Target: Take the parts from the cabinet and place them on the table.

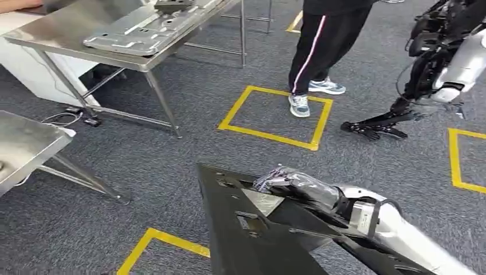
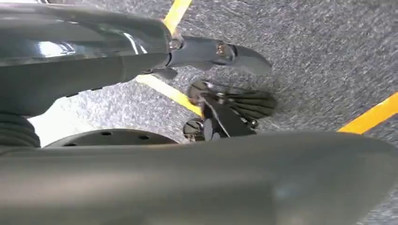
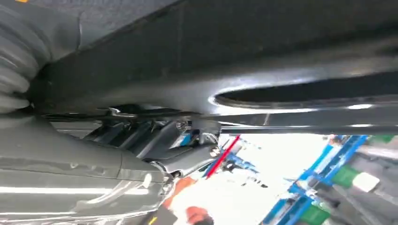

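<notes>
I'm carrying the black panel (image 1: 252, 229), a stiff, broad, probably awkward sheet, toward the steel table (image 1: 69, 43). My right hand (image 1: 286, 180) is clasping its top edge; the left hand's fingers I can't make out.

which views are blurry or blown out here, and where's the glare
Head view: mostly sharp, glare on the steel table, soft blur on the right hand resting on the black panel. Left wrist view: the near panel is smeared and out of focus, the carpet sharper. Right wrist view: background blown out white, bright streaks on the panel.
</notes>
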